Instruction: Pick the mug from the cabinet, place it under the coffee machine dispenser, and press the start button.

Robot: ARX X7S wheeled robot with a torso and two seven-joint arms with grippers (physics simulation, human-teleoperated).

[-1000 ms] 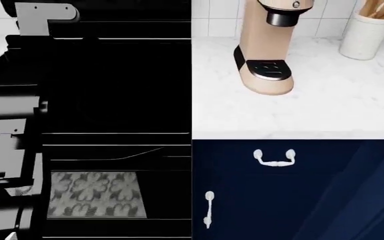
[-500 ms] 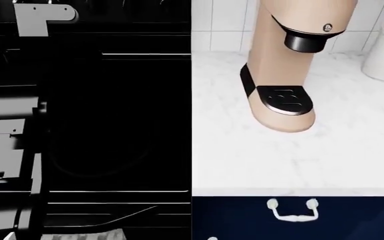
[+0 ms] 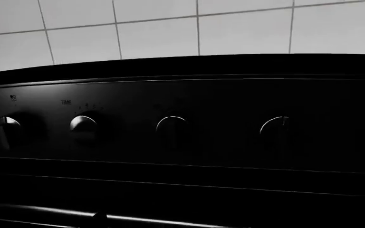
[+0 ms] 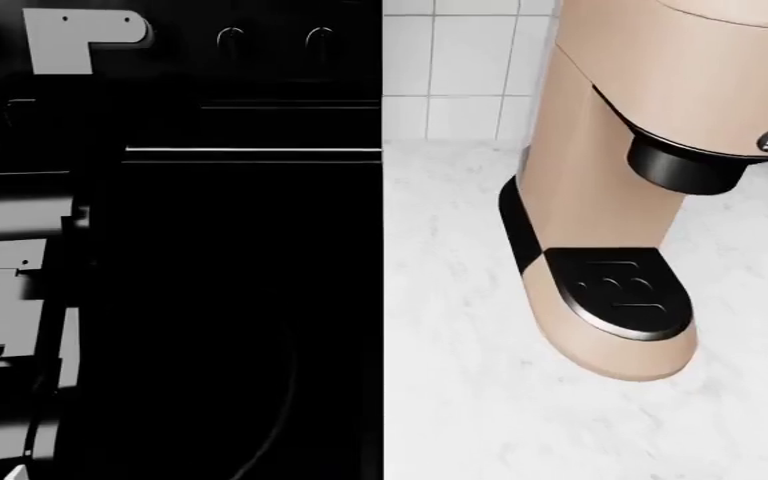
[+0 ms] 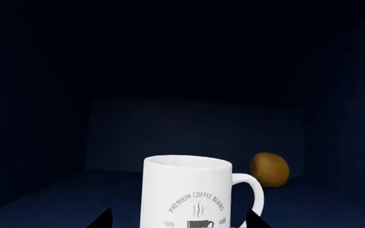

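Observation:
The white mug (image 5: 189, 194), with a dark coffee logo and a loop handle, stands upright on the floor of a dark blue cabinet in the right wrist view. My right gripper (image 5: 179, 221) is open, with one black fingertip (image 5: 103, 219) on each side of the mug and a gap to each. The beige coffee machine (image 4: 584, 150) stands on the white counter in the head view, with its black dispenser (image 4: 684, 165) above the black oval drip tray (image 4: 618, 285), which is bare. The mug is out of the head view. My left gripper's jaws do not show clearly.
A brown round fruit (image 5: 270, 168) lies behind the mug near the cabinet's back wall. A black stove (image 4: 224, 250) fills the head view's left; its knobs (image 3: 83, 123) face the left wrist camera. My left arm's black links (image 4: 17, 250) are at the far left.
The head view has risen and closed in: the coffee machine looks larger and lower right, and the blue drawer fronts and counter edge have dropped out of view.

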